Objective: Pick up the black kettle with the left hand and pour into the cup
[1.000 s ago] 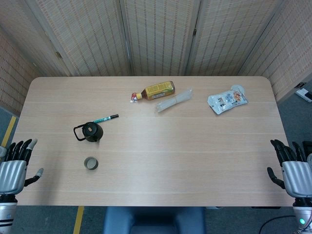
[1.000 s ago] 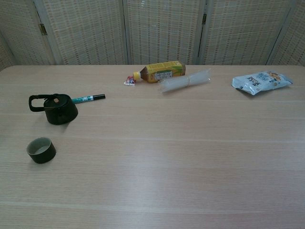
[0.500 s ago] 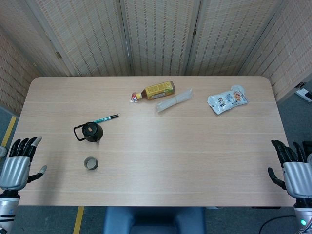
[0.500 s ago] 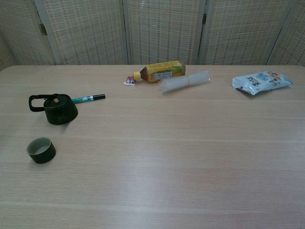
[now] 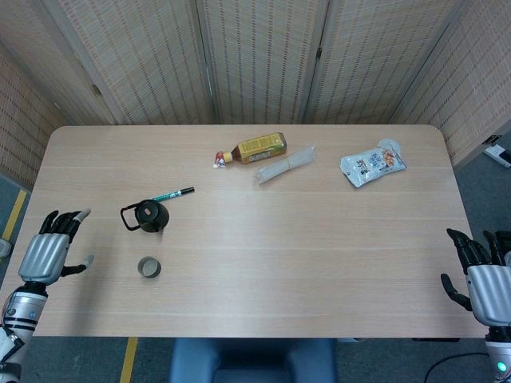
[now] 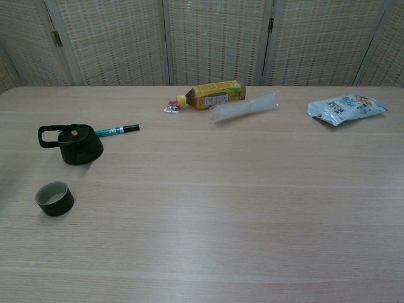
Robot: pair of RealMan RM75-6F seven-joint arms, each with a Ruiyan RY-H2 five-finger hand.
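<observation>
The black kettle [image 5: 148, 216] [image 6: 77, 144] stands upright on the table's left side, its handle pointing left. A small dark cup [image 5: 148, 267] [image 6: 54, 198] sits on the table just in front of it. My left hand [image 5: 49, 254] hovers over the table's left edge, fingers apart and holding nothing, well left of the kettle and cup. At the table's right edge, my right hand [image 5: 484, 281] is also open and empty. Neither hand shows in the chest view.
A green pen [image 5: 172, 194] lies just behind the kettle. Farther back lie a yellow bottle [image 5: 254, 148] on its side, a clear plastic roll [image 5: 285, 164] and a snack bag [image 5: 372, 163]. Woven screens stand behind the table [image 5: 287, 247].
My left hand has moved up and to the right, over the table's left edge, toward the kettle. The right hand has barely moved. Objects have not moved.
</observation>
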